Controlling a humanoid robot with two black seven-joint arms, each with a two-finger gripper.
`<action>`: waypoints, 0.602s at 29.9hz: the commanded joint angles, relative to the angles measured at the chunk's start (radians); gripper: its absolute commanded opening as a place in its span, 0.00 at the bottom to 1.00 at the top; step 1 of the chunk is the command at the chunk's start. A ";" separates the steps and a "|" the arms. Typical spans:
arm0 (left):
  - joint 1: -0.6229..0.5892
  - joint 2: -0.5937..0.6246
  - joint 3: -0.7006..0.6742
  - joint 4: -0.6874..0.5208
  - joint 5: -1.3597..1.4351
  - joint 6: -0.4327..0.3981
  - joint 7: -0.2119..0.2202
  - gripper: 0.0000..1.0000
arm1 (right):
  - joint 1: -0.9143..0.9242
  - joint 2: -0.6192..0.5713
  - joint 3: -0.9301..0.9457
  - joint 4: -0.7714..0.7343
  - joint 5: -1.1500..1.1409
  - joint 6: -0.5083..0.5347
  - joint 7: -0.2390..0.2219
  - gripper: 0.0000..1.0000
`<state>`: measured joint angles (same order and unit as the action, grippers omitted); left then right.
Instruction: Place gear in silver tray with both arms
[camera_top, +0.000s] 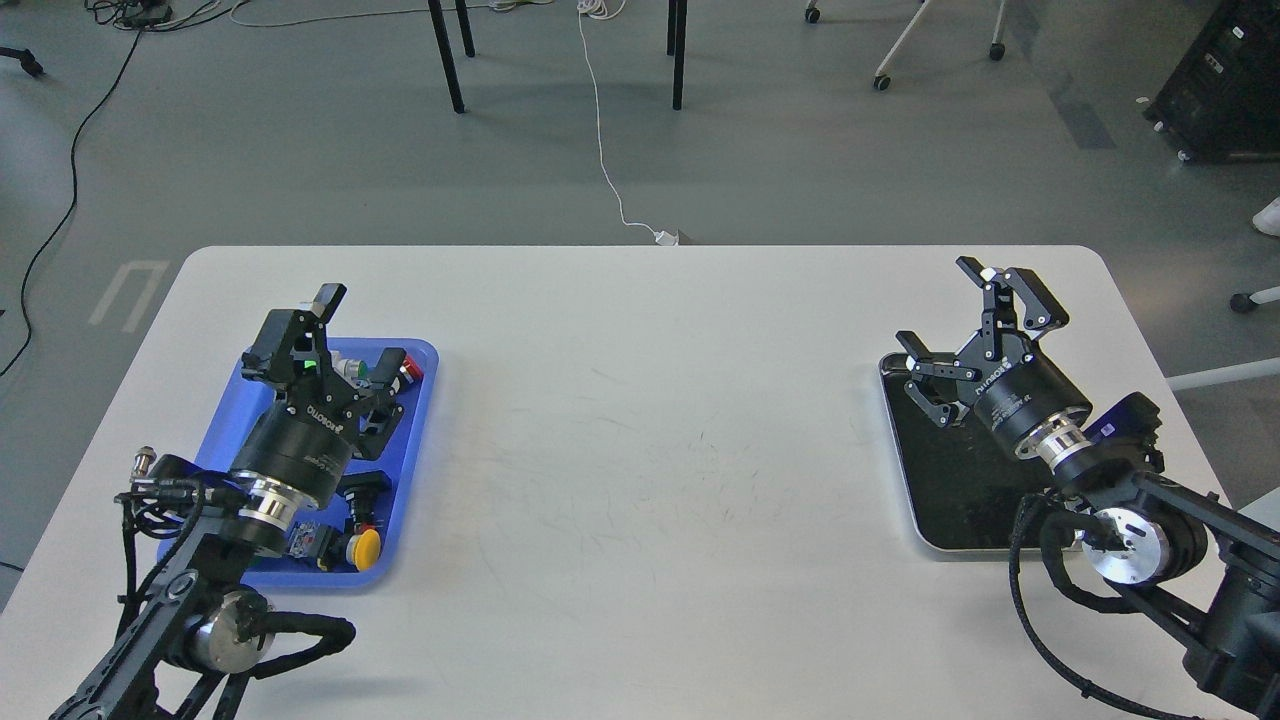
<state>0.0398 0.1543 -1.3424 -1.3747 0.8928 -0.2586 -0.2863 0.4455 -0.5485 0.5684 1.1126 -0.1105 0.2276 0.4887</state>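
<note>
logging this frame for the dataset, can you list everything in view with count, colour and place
white table: 1, fills the lower view
blue tray: 1, blue plastic, table's left side, partly under the left gripper
push-button switches: several, black bodies with yellow, red and green caps, inside the blue tray; exact count hidden by the gripper
silver tray: 1, shiny rim with black floor, table's right side
gear: none that I can make out
white cable: 1, on the grey floor beyond the table
chair and desk legs: several, black and white, along the top edge
left gripper: 1, black, open, over the blue tray
right gripper: 1, black, open, over the silver tray's far end
</note>
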 joint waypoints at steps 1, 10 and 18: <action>0.002 -0.002 0.000 -0.003 0.000 0.001 -0.001 0.98 | -0.002 0.022 -0.001 0.003 0.000 -0.001 0.000 0.99; -0.024 0.011 0.012 0.011 -0.009 0.002 -0.004 0.98 | -0.001 0.041 0.002 0.003 0.000 -0.002 0.000 0.99; -0.100 0.149 0.019 0.089 -0.026 -0.002 -0.005 0.98 | 0.001 0.029 0.010 0.003 0.000 -0.002 0.000 0.99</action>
<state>-0.0458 0.2642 -1.3253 -1.2997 0.8686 -0.2616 -0.2831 0.4447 -0.5158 0.5779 1.1148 -0.1105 0.2254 0.4887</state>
